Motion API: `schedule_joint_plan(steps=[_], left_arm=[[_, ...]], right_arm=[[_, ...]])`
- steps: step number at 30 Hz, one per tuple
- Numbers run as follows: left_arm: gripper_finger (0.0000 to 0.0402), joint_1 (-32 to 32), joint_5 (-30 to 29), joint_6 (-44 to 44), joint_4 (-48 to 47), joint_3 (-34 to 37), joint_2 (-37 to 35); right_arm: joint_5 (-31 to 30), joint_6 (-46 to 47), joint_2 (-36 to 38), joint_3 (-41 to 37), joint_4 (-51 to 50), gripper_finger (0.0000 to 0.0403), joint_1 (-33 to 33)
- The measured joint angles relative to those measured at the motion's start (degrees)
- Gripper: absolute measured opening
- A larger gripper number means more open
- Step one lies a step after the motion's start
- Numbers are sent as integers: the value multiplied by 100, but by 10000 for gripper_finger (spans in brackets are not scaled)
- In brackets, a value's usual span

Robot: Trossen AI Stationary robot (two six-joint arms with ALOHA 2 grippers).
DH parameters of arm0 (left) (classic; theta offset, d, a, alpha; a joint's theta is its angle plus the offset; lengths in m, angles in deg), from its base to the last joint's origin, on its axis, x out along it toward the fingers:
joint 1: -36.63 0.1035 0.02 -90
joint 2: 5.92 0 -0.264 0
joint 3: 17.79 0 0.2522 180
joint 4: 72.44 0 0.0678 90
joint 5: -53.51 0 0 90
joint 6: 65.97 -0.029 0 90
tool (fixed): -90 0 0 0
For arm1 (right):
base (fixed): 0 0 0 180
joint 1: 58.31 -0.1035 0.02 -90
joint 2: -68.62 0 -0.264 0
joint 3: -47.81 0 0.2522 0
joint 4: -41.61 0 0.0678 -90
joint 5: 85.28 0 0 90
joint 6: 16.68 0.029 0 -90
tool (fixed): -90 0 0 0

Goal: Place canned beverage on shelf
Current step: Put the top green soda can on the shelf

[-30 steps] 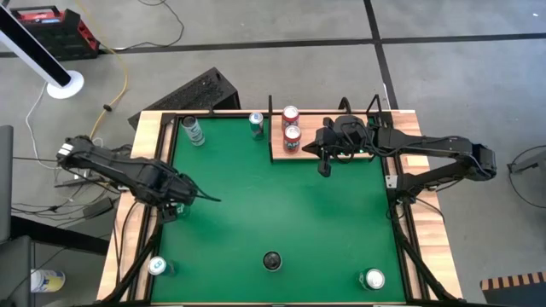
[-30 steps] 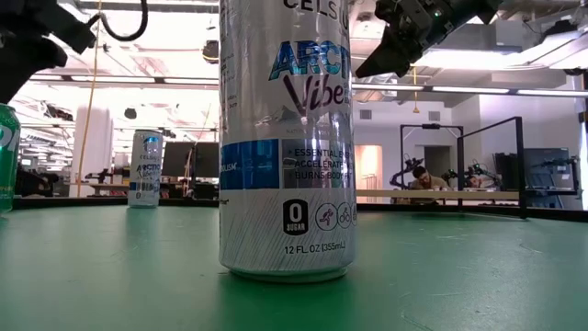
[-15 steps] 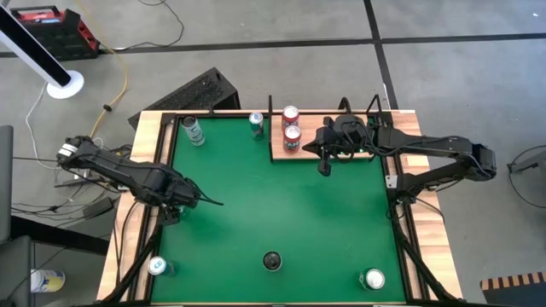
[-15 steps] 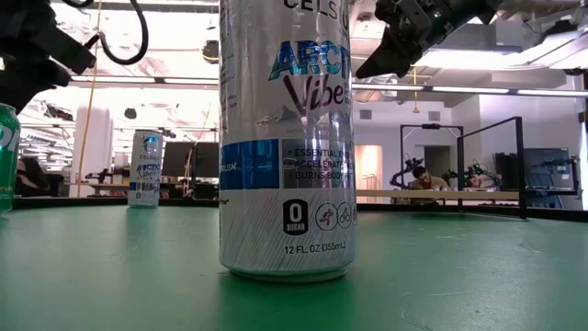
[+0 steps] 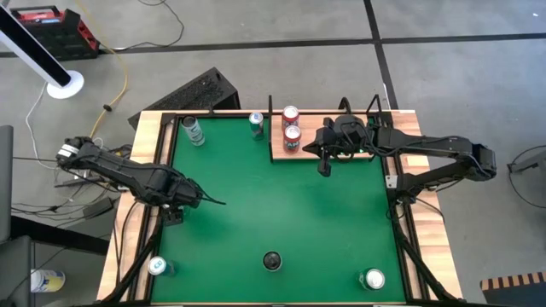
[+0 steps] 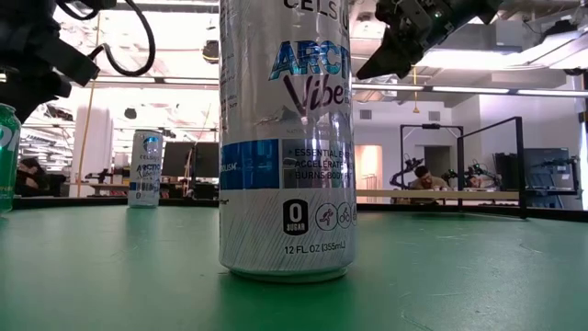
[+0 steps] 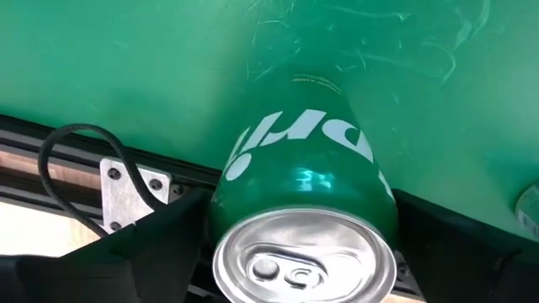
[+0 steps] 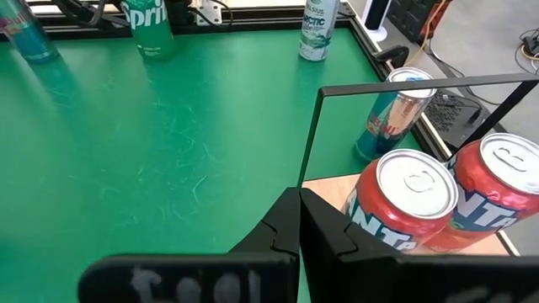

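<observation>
From above, the green table [image 5: 281,213] carries the shelf [image 5: 341,154], a light-wood plank with thin black posts at the far edge, right of centre. Two red cans [image 5: 292,136] stand on its left end. Six more cans stand on the felt: two at the far edge, one in each near corner, one near the middle of the near edge, one under the left gripper. The right gripper [image 5: 325,167] hangs at the shelf's near edge. The left gripper [image 5: 175,210] is at the table's left edge.

At table height, a tall silver can [image 6: 287,138] reads "ARCTIC Vibe", "0 SUGAR" and "12 FL OZ (355mL)".

The left wrist camera shows a glossy green can [image 7: 305,202] with white lettering, likely Sprite, between the dark fingers [image 7: 152,244], upright; whether they clamp it I cannot tell.

The right wrist camera shows closed, empty fingers [image 8: 290,231] beside the red cans, with "Sprite" readable on the distant green can.
</observation>
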Motion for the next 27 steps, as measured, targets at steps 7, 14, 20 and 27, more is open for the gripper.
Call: schedule_joint_plan(steps=[7, 14, 20, 27], left_arm=[[284, 225, 251, -81, -123, -2, 0], [284, 707, 490, -568, -156, -411, 82], [284, 1398, 109, -1581, -55, -1692, 806], [284, 1919, -371, -3415, 70, -3794, 2834]], right_arm=[[0, 69, 88, -4, -352, 27, -1], [0, 19, 474, -4, -680, 27, -41], [0, 36, 1051, -4, -1237, 27, 94], [0, 218, 1559, -4, -1759, 27, 133]])
